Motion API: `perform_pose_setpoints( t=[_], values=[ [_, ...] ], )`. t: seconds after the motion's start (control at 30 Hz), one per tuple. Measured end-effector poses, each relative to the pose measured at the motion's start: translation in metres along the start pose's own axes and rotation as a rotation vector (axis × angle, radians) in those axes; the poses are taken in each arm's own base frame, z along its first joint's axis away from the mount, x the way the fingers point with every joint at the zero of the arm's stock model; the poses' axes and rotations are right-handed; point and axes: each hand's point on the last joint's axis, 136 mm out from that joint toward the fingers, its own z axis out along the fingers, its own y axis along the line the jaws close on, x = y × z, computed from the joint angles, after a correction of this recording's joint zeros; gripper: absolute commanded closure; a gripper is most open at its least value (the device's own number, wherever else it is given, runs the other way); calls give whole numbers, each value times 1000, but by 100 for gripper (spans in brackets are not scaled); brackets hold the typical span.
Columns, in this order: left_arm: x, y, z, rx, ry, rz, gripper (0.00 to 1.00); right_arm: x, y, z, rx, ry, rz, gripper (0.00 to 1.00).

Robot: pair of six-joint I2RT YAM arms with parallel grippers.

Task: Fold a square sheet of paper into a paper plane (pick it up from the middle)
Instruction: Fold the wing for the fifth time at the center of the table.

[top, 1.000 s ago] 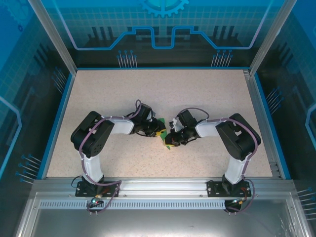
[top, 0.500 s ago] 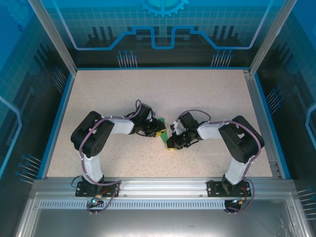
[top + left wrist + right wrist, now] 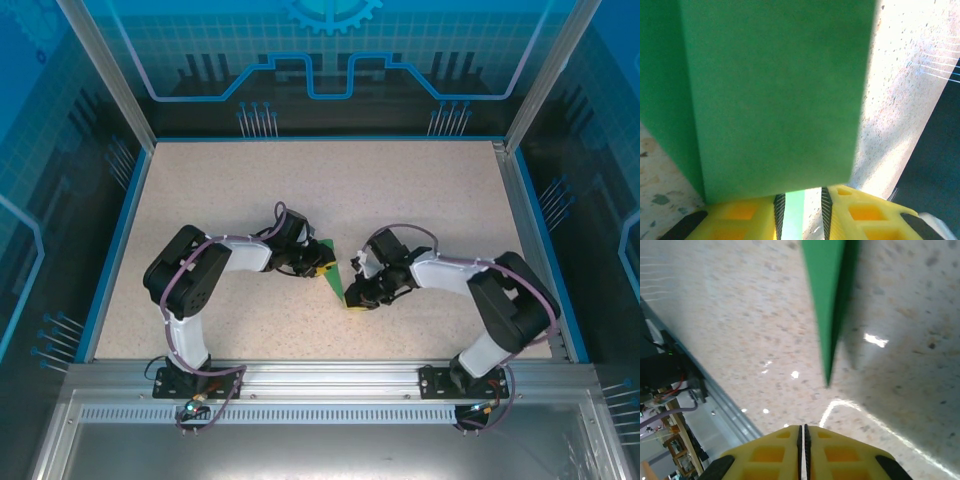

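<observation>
The paper plane [image 3: 337,277] is a slim green dart lying between my two grippers at the table's middle, its tip toward the near edge. My left gripper [image 3: 326,267] is at its far-left end. In the left wrist view the green paper [image 3: 775,95] spreads over the yellow fingers [image 3: 740,215]. A pale green fold runs between the jaws of the left gripper [image 3: 801,215] against the left pad, with bare table showing beside it. My right gripper [image 3: 352,298] sits just off the tip, shut and empty. The plane's point [image 3: 827,300] reaches toward the right gripper [image 3: 802,432].
The speckled table [image 3: 400,190] has a blue rim and transparent blue walls on three sides. An aluminium rail [image 3: 320,385] holding both arm bases runs along the near edge. Open tabletop lies behind and to both sides of the arms.
My right gripper has drawn back from the paper toward the near right, and its elbow has swung right. The plane's tip now lies bare. The left arm has stayed put.
</observation>
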Motion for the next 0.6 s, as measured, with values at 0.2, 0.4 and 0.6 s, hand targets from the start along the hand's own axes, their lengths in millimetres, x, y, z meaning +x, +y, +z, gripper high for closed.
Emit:
perform_pose_setpoints(
  t=[0.2, 0.4, 0.6],
  values=[
    [0, 0, 0, 0, 0, 0, 71, -38, 28, -5, -56, -77, -7, 88],
    [0, 0, 0, 1, 1, 0, 71, -60, 14, 17, -43, -88, 94, 90],
    [0, -1, 0, 1, 3, -1, 70, -67, 5, 27, -36, -100, 134, 90]
  ],
)
